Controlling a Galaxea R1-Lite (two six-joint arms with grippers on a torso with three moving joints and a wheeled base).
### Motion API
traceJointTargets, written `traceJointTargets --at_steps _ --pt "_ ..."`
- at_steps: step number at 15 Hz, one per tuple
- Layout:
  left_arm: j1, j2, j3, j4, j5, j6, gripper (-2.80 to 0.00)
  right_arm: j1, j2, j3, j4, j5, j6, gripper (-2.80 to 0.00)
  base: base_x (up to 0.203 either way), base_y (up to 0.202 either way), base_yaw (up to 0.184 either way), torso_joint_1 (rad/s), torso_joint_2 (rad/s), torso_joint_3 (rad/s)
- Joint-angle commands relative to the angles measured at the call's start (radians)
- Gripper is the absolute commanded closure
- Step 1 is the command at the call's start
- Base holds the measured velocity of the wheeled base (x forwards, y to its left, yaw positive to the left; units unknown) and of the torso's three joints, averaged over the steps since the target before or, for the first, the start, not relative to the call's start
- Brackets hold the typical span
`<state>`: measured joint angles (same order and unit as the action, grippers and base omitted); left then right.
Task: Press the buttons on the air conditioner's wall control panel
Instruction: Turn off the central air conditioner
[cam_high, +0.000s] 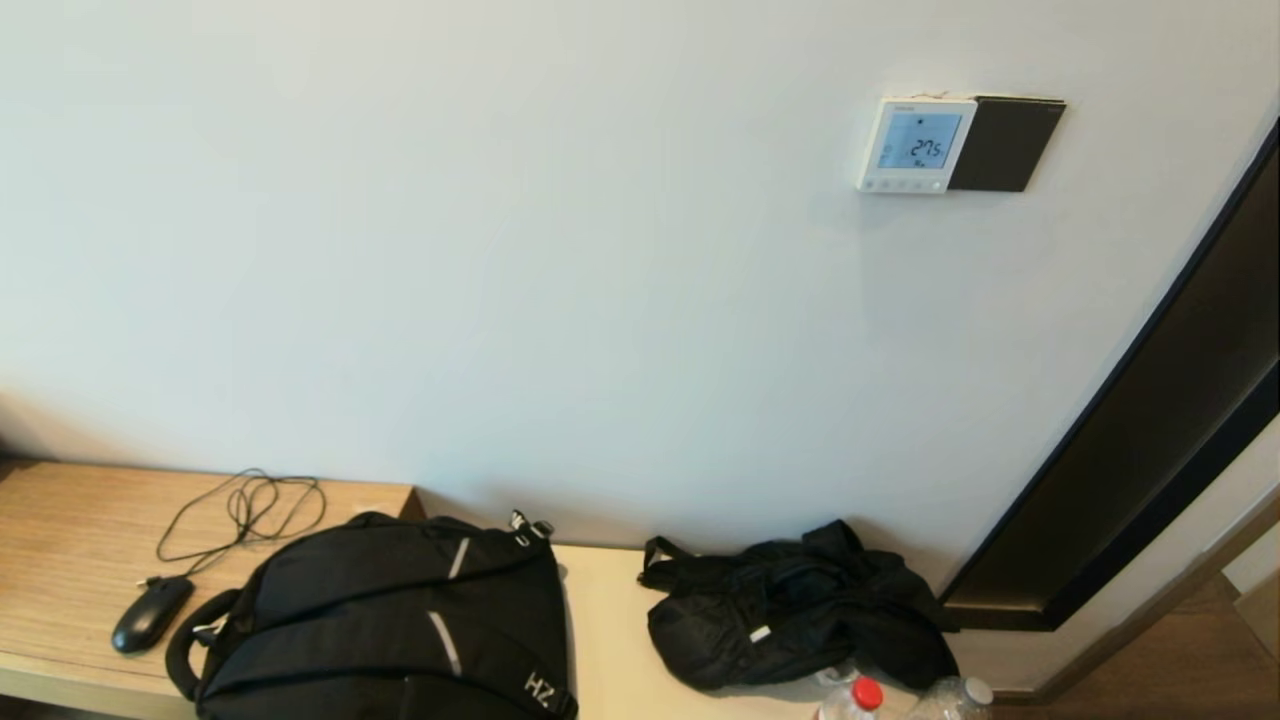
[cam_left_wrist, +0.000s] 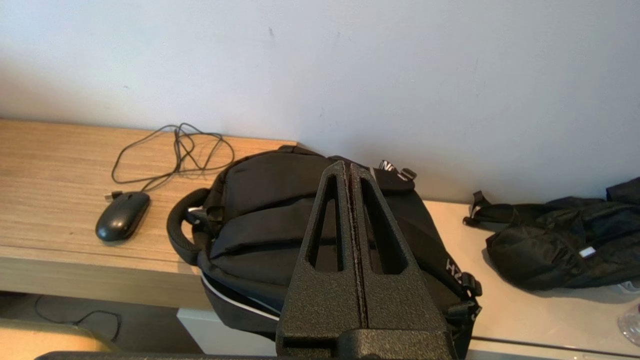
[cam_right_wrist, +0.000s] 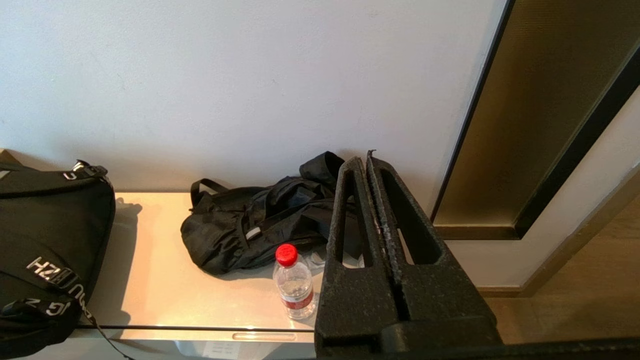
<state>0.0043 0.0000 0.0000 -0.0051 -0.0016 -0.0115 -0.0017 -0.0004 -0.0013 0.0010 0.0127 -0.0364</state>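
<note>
The white wall control panel (cam_high: 914, 144) hangs on the wall at the upper right of the head view, its pale blue screen showing digits. Its row of small white buttons (cam_high: 903, 184) runs along its lower edge. A dark brown plate (cam_high: 1005, 144) adjoins it on the right. Neither gripper shows in the head view. My left gripper (cam_left_wrist: 348, 166) is shut and empty, in front of the black backpack, pointing toward the wall. My right gripper (cam_right_wrist: 363, 159) is shut and empty, in front of the counter and the black bag, pointing toward the wall. The panel is out of both wrist views.
A black backpack (cam_high: 400, 620), a black mouse (cam_high: 150, 613) with its cable, a crumpled black bag (cam_high: 790, 605) and a red-capped water bottle (cam_right_wrist: 293, 282) lie on the counter below. A dark door frame (cam_high: 1150, 450) runs down the right.
</note>
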Motion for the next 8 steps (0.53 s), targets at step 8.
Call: traceJointTargets --at_steps 8 --pt "0.000 0.000 0.000 -0.001 0.000 -0.001 0.00 0.003 0.298 -0.443 0.124 0.034 -0.005 0.00 0.000 0.000 0.000 0.000 0.00 0.000"
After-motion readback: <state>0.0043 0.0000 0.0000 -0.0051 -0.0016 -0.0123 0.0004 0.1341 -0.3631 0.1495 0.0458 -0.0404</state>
